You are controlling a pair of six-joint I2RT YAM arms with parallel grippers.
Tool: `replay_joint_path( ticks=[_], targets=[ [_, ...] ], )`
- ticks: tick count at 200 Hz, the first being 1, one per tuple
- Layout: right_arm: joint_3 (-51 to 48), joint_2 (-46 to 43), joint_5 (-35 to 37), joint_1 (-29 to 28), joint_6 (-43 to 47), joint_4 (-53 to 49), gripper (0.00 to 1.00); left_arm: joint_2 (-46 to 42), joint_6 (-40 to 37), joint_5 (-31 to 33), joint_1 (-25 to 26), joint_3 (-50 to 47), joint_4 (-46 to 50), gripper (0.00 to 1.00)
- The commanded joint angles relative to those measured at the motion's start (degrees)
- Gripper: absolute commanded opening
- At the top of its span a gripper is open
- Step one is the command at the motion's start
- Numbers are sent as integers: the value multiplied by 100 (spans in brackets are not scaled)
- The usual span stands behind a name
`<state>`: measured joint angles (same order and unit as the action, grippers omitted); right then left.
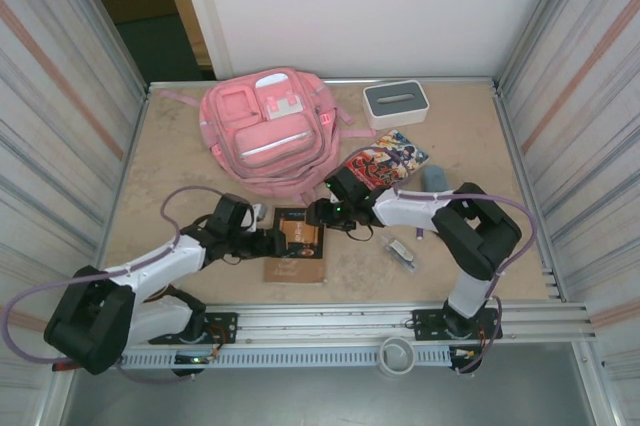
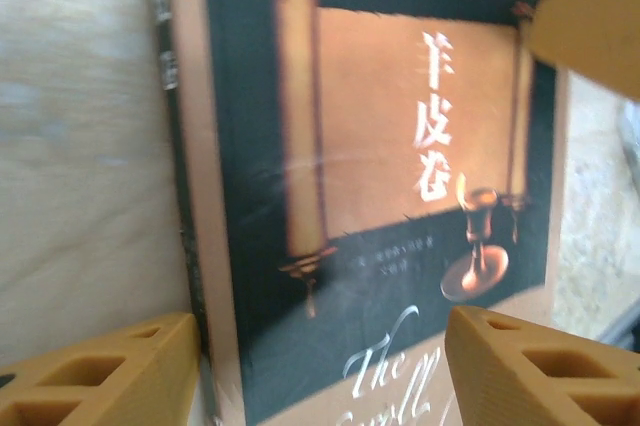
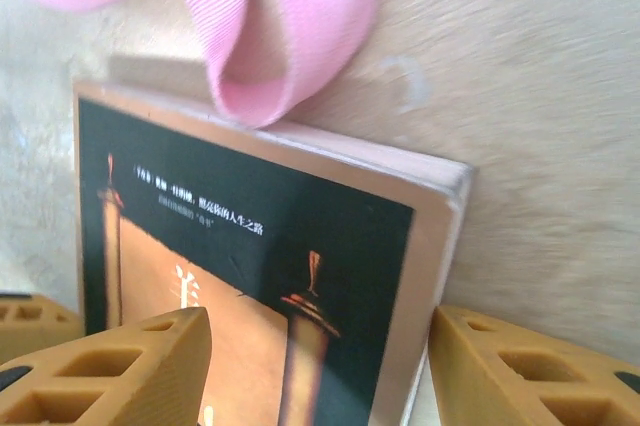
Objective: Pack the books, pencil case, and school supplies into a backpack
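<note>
Tabletop [image 1: 170,166], pink backpack [image 1: 265,131], brown book [image 1: 297,246] lying outside

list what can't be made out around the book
- Top view: part of book left edge and far right corner, hidden under left gripper and right gripper.
- Left wrist: English title, cut off by bottom edge and fingers.
- Both wrists: whether the jaws pinch the book.
- Top view: bits by right arm, too small.

High rear overview; both wrist cameras close over brown book [image 2: 380,196]
</note>
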<state>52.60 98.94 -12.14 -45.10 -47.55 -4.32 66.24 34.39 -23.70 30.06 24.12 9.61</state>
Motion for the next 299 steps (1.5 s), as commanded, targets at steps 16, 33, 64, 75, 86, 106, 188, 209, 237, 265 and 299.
replay_joint_path(
  ticks=[16, 33, 64, 75, 86, 106, 188, 209, 237, 265, 299],
  targets=[
    [-356, -670, 304, -10, 356, -702, 62, -89, 246, 398, 103, 140, -159, 69],
    [-492, -785, 410, -132, 336, -784, 66, -157, 202, 745, 101, 133, 16, 71],
    [-529, -628, 280, -488, 202, -400, 65, 182, 105, 464, 151, 168, -222, 70],
    [-445, -494, 315, -583, 166, -355, 62, 304, 82, 419, 183, 155, -310, 68],
    [-438, -394, 298, -626, 62, -231, 58, 401, 91, 293, 214, 147, -411, 65],
    [-488, -363, 222, -699, -9, 147, 46, 475, 117, 158, 322, 43, -686, 60],
    [-629, -1304, -32, -457, 678, -43, 0, -192, 199, 25, 153, -104, -779, 63],
    [-715, -1947, -647, -260, 1245, -233, 0, -669, 172, -333, -213, -195, -869, 70],
    [-777, -2920, -1292, 138, 1400, -206, 0, -1257, 380, -1257, -763, -333, -1453, 83],
    [-636, -3468, -1766, 536, 1301, 72, 0, -1561, 674, -1913, -1100, -284, -2178, 93],
    [-409, -3557, -2288, 770, 1043, 622, 0, -1362, 874, -2272, -1134, 51, -2743, 99]
  ],
)
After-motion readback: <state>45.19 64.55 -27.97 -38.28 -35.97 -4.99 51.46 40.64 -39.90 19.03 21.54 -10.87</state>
